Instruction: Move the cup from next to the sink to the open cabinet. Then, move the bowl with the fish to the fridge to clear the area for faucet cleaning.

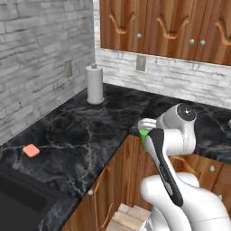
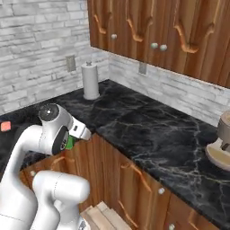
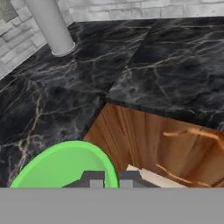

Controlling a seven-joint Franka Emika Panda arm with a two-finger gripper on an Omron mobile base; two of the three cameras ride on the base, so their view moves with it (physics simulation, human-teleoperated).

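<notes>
Carrying the cup [image 3: 61,168] — gripper [image 3: 107,180] pinched shut on its rim, held out over the floor in front of the counter [image 1: 81,131] corner beside the lower cabinets [image 3: 166,144] | Risk: you hold only the rim, so a fast swing toward the wall cabinet [image 2: 148,27] could twist it loose | Contents: cup interior looks empty — nothing to spill

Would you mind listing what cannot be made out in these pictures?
- Cup: in the hand view the bottom edge cuts off its lower body; in the left base view just a green sliver shows behind the arm.
- Gripper: only the fingertips show in the hand view, closed on the cup's rim.
- Sink: the left base view's bottom-left corner cuts it off.
- Appliance: the right base view's right edge cuts it off.
</notes>
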